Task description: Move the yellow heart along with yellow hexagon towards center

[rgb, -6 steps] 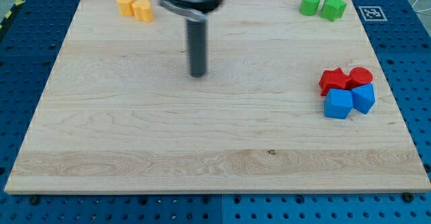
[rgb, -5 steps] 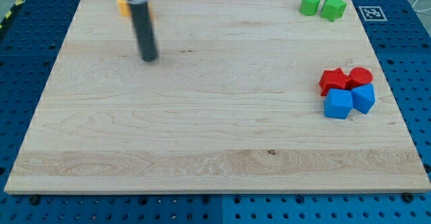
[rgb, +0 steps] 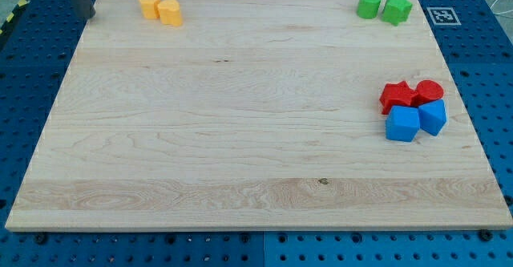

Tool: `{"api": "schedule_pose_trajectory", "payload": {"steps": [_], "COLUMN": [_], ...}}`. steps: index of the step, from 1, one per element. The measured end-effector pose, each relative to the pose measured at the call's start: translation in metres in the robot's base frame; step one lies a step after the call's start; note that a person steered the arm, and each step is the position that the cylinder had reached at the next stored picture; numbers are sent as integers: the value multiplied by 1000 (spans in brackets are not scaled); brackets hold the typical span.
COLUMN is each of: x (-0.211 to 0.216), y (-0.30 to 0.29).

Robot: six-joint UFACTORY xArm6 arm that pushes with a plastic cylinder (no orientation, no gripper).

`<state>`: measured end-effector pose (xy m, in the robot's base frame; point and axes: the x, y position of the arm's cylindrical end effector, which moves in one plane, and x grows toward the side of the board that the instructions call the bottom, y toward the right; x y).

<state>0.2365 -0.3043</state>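
Two yellow blocks sit touching at the board's top left: the yellow hexagon [rgb: 149, 2] on the left and the yellow heart [rgb: 169, 12] just right and below it. My tip [rgb: 88, 14] is at the view's top left corner, at the board's left edge, well to the left of both yellow blocks and not touching them. Only the rod's lower part shows.
Two green blocks [rgb: 383, 6] sit at the board's top right. A red star-like block [rgb: 397, 96] and a red cylinder [rgb: 430, 91] sit at the right edge, with two blue blocks [rgb: 415, 120] right below them. The wooden board [rgb: 240, 139] lies on a blue pegboard.
My rod has swept from the upper middle of the board leftwards and upwards, past the yellow blocks, to the top left corner. No block has moved.
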Motion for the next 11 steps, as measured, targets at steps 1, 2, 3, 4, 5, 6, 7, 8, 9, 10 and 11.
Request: {"api": "schedule_pose_trajectory", "payload": {"steps": [1,2,3,4,5,6,7,8,9,10,11], "x": [-18,-18,-18,-12,17,53,81,85,68,57,74], "y": [3,38,95,159,218,267,298,301,289,269,256]}}
